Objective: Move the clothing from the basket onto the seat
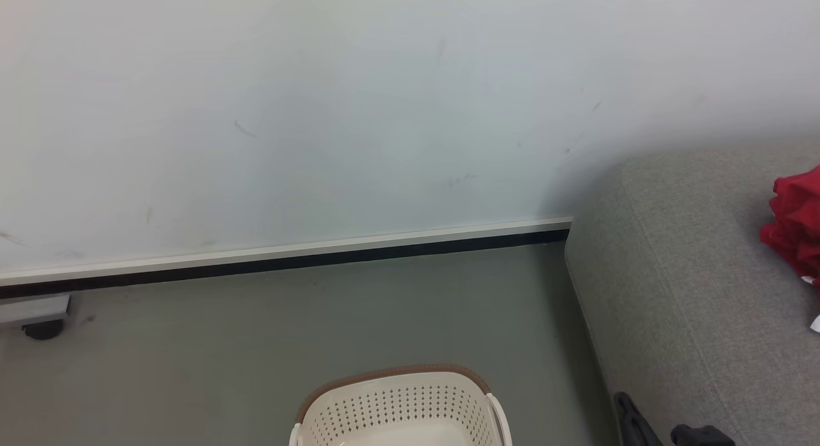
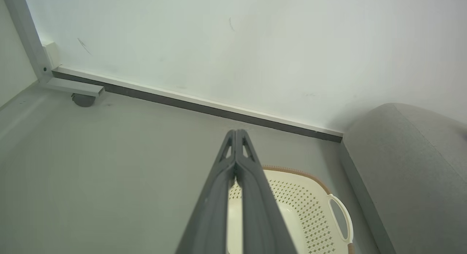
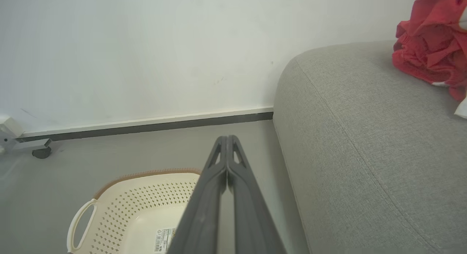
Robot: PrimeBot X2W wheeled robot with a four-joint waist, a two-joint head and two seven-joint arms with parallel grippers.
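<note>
The cream basket (image 1: pixel 400 407) with its brown rim stands on the grey floor, just left of the grey seat (image 1: pixel 692 292). The part of its inside that shows holds no fabric, just a label sticker (image 3: pixel 164 239) on the bottom. Bright red clothing (image 1: pixel 794 228) lies bunched on the seat at the far right, and the right wrist view shows this clothing (image 3: pixel 434 46) with white trim. My left gripper (image 2: pixel 236 131) is shut and empty above the basket (image 2: pixel 310 203). My right gripper (image 3: pixel 227 138) is shut and empty between the basket (image 3: pixel 138 206) and the seat (image 3: pixel 365 137). Its dark tip (image 1: pixel 623 401) shows at the seat's edge.
A white wall with a dark baseboard (image 1: pixel 288 260) runs behind the basket. A metal frame foot on a caster (image 1: pixel 41 329) stands by the wall at the far left. Open grey floor (image 1: pixel 192 356) lies left of the basket.
</note>
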